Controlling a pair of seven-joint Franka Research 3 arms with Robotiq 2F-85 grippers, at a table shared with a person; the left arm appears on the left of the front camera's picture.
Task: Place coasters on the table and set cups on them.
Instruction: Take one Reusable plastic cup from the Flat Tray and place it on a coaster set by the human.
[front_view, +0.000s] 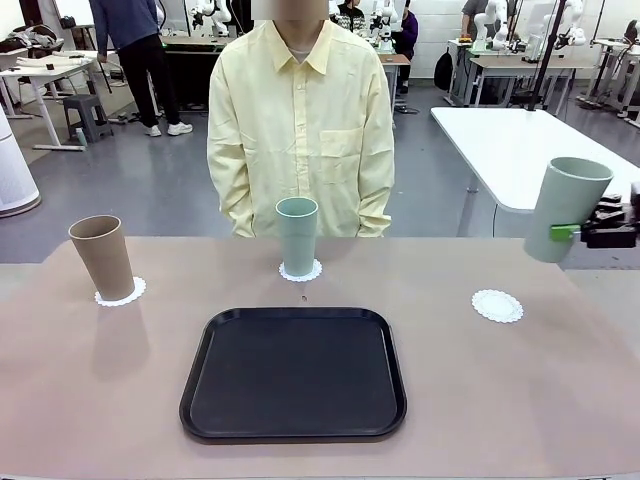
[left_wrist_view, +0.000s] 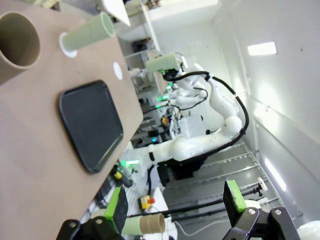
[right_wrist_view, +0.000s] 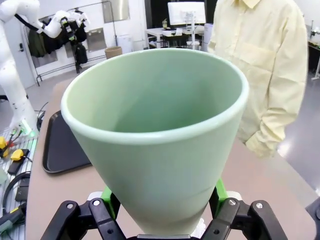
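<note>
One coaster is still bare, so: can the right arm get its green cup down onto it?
Probably yes. The right gripper holds the green cup in the air near the bare coaster, with nothing between them.

Black tray (front_view: 293, 375) (1, mid-table); yellow-shirted person (front_view: 300, 125).
</note>
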